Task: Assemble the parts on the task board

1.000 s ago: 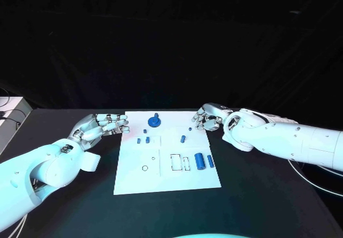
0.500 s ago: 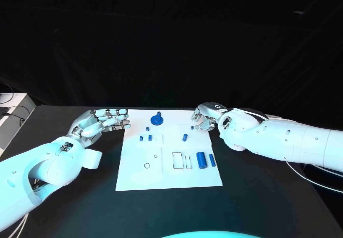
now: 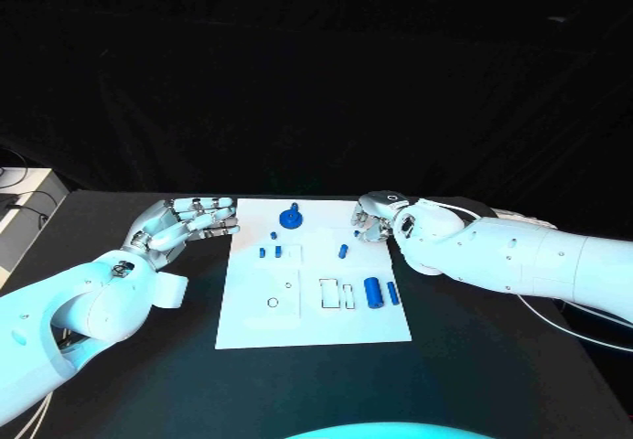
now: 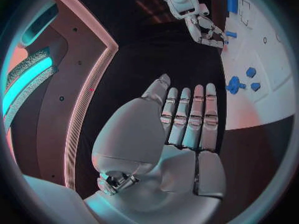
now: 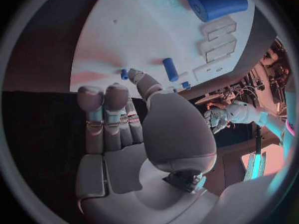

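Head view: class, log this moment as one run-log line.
left hand: open, at task board left edge | right hand: empty, at far right corner | parts: lying on board, none held

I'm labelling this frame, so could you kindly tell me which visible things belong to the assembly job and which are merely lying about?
Job:
task board
blue parts
left hand
right hand

Lying about:
black table

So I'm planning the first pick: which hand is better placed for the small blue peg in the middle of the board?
Probably the right hand: its fingers hover just beside the blue peg. The left hand sits off the task board's far edge.
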Tool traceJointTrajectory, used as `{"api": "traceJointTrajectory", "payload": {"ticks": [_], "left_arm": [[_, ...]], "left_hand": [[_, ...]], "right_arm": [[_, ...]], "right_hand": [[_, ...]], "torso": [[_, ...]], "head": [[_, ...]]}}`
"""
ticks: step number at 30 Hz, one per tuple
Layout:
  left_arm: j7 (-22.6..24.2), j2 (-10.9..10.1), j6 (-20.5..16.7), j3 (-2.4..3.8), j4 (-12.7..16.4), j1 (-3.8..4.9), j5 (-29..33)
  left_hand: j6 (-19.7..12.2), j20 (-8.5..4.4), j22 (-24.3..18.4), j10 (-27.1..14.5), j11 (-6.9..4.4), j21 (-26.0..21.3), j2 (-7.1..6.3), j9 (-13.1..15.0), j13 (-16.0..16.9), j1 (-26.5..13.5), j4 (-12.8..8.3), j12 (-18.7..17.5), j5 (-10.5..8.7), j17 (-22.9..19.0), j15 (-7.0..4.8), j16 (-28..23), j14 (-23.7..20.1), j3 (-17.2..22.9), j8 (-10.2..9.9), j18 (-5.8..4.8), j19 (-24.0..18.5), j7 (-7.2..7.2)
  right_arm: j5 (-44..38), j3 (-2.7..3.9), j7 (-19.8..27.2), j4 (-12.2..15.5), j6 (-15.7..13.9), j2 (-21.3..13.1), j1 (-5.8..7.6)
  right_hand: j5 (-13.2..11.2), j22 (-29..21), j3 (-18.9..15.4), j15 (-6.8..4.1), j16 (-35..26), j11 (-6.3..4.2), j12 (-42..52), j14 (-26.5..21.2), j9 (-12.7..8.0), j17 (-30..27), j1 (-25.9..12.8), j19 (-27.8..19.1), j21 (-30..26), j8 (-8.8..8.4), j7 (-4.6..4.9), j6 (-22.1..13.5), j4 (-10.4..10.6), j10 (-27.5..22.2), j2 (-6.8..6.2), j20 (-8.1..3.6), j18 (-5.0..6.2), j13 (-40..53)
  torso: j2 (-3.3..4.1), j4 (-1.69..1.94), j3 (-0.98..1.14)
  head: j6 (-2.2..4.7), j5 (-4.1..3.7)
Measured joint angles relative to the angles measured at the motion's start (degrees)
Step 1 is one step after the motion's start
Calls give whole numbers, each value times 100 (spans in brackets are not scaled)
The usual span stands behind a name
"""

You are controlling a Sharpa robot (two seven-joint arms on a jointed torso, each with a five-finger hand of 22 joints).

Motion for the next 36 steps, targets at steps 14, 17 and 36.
{"api": "traceJointTrajectory", "payload": {"ticks": [14, 17, 36], "left_arm": [[22, -4, -100, 0, 13, -1, 0], [25, -4, -128, 0, 13, -2, -2], [26, 15, -178, 0, 2, -2, -10]], "left_hand": [[21, -21, -38, 1, 0, 0, 32, 0, 0, 32, -64, 0, 0, 0, 2, 0, -43, 65, 0, 0, 20, 20], [34, -21, -38, 1, 0, 0, 32, 0, 0, 32, -80, 0, 0, 0, 1, 0, -43, 81, 0, 0, 20, 33], [41, 0, -57, -20, 21, 22, 31, 1, 1, 32, -204, 0, 0, -5, 21, 0, -104, 429, 0, -1, 41, 40]], "right_arm": [[-72, -1, -39, -170, 163, 140, -71], [-73, 4, -39, -178, 163, 146, -79], [-45, 10, -41, -196, 133, 154, -91]], "right_hand": [[-180, 470, 546, -34, 109, -90, 0, -31, 3, -121, 21, 123, -125, 0, -60, 70, 5, 305, -20, -56, -50, -1], [-180, 576, 676, -42, 135, -104, 0, -39, 5, -130, 9, 131, -125, 0, -51, 120, 28, 330, -9, -63, -63, -1], [-468, 1239, 861, -104, 220, -236, -11, -58, 85, -140, -15, 301, 131, -7, -173, 508, 39, 730, 277, -149, -181, -9]], "torso": [[12, -2, 10], [11, -3, 13], [8, -3, 12]], "head": [[-52, 55], [-63, 65], [-80, 54]]}}
